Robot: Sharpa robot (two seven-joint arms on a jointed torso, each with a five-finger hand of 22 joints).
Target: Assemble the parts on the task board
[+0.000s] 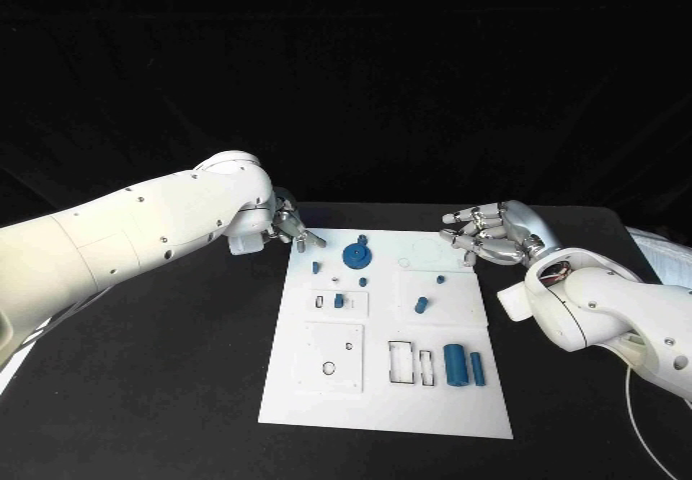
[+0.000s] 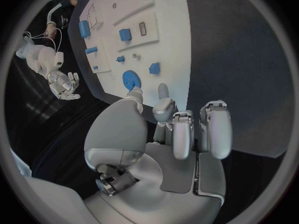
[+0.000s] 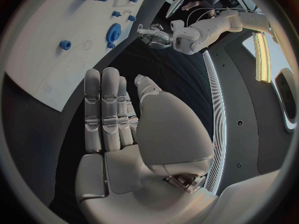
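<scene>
The white task board (image 1: 387, 385) lies mid-table. On its far part sit a blue gear (image 1: 355, 256) and several small blue parts, among them a block (image 1: 316, 266) and a peg (image 1: 420, 304). A blue cylinder (image 1: 454, 365) and a thin bar (image 1: 476, 369) lie near its front right. My left hand (image 1: 286, 228) hovers just off the board's far left corner, fingers loosely bent, holding nothing. My right hand (image 1: 488, 232) hovers over the far right corner, also empty. The left wrist view has the left hand (image 2: 181, 129) just short of the gear (image 2: 130, 78); the right hand (image 3: 118, 114) has its fingers straight.
The black table (image 1: 159, 380) surrounds the board. Pale cables (image 1: 656, 250) lie at the table's right edge. Recessed slots and square plates (image 1: 336, 358) mark the board's near half.
</scene>
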